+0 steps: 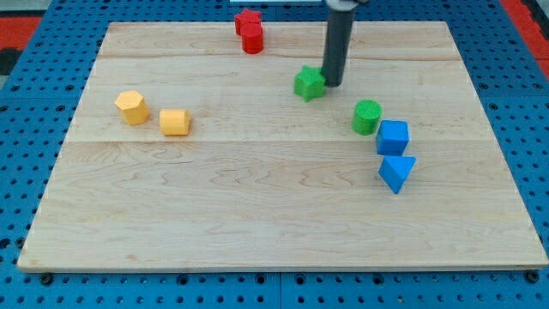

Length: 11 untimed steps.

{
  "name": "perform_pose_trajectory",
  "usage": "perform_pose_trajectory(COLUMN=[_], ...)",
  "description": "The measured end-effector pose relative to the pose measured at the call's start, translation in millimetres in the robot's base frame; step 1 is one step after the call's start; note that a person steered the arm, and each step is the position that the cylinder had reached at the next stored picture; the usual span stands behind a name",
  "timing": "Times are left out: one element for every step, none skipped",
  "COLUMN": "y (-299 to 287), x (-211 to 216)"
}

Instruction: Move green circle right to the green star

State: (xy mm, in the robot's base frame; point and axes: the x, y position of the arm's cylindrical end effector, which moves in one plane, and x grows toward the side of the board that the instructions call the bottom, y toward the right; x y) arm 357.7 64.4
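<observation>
The green circle (367, 116) is a short green cylinder on the right half of the wooden board. The green star (309, 83) lies up and to the left of it, a clear gap between them. My tip (331, 83) is at the lower end of the dark rod coming down from the view's top. It stands right against the green star's right side, up and to the left of the green circle and apart from it.
A blue cube-like block (393, 137) sits just below and right of the green circle, with a blue triangular block (396, 172) under it. Two red blocks (250, 31) lie at the top edge. Two yellow-orange blocks (132, 107) (175, 122) lie at the left.
</observation>
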Motion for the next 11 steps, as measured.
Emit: perform_pose_trajectory(y=[-31, 6, -16, -75, -52, 27, 121, 135, 54, 2, 27], x=[37, 5, -11, 20, 8, -18, 6, 53, 67, 61, 59])
